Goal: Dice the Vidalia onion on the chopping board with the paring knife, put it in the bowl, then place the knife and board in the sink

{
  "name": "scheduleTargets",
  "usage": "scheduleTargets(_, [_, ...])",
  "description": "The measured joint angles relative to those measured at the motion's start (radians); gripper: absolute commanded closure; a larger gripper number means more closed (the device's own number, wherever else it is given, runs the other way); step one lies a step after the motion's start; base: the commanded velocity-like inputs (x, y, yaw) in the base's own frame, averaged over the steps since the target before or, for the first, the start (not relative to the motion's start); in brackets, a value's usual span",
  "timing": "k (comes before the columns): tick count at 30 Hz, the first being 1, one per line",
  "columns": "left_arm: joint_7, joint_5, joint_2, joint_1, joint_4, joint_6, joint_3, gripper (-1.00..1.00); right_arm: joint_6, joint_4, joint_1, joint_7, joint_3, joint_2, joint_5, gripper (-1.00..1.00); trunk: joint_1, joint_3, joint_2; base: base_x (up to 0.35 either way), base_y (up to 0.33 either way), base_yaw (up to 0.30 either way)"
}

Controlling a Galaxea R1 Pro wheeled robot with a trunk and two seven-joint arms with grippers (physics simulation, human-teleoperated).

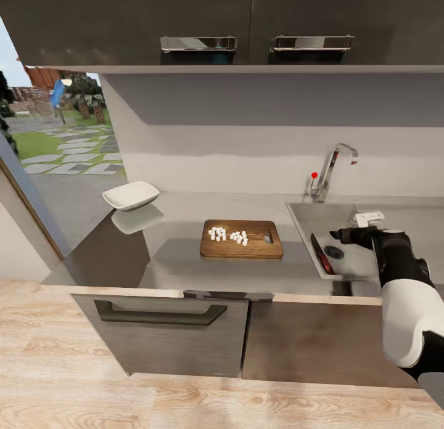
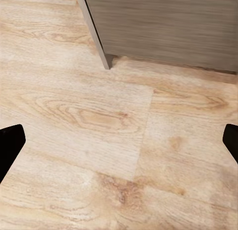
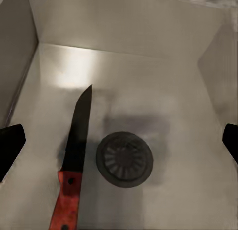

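The Vidalia onion shows as diced onion [image 1: 228, 235], a cluster of small white cubes on the brown chopping board [image 1: 259, 247] in the middle of the countertop [image 1: 172, 262]. The white bowl [image 1: 131, 195] stands at the countertop's far left and looks empty. In the sink [image 1: 305, 222] the red-handled paring knife [image 1: 322, 255] lies flat on the basin floor; the right wrist view has the paring knife [image 3: 74, 155] beside the drain [image 3: 124, 159]. My right gripper [image 1: 343, 235] [image 3: 120, 143] hovers open over the basin, holding nothing. My left gripper [image 2: 119, 141] is open, low over the wooden floor.
A chrome tap [image 1: 333, 167] with a red knob rises behind the sink. Dark wall cabinets [image 1: 197, 22] hang overhead. Base cabinets with a bar handle [image 1: 160, 315] sit under the worktop. A window opening [image 1: 55, 139] lies to the left.
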Motion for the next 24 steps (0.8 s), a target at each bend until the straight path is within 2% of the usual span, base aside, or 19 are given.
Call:
scheduleTargets(2, [0.000,0.000,0.000,0.000,0.000,0.000,0.000,-1.00,0.010,-0.070,0.000,0.036,0.002,0.002,-0.001,-1.00,0.000,0.000,0.000,0.000,0.000,0.000])
scheduleTargets(5, [0.000,0.000,0.000,0.000,0.000,0.000,0.000,-1.00,0.076,-0.182,0.000,0.176,0.006,0.003,0.001,-1.00,0.000,0.000,0.000,0.000,0.000,0.000])
scheduleTargets(7, [0.000,0.000,0.000,0.000,0.000,0.000,0.000,-1.00,0.091,-0.196,0.001,0.198,0.008,0.004,0.002,-1.00,0.000,0.000,0.000,0.000,0.000,0.000])
scheduleTargets(14, [0.000,0.000,0.000,0.000,0.000,0.000,0.000,-1.00,0.097,-0.203,0.001,0.207,0.008,0.027,0.006,-1.00,0.000,0.000,0.000,0.000,0.155,0.000])
scheduleTargets(24, [0.000,0.000,0.000,0.000,0.000,0.000,-0.001,-1.00,0.095,-0.203,0.001,0.208,0.007,0.026,0.005,-1.00,0.000,0.000,0.000,0.000,0.248,0.000])
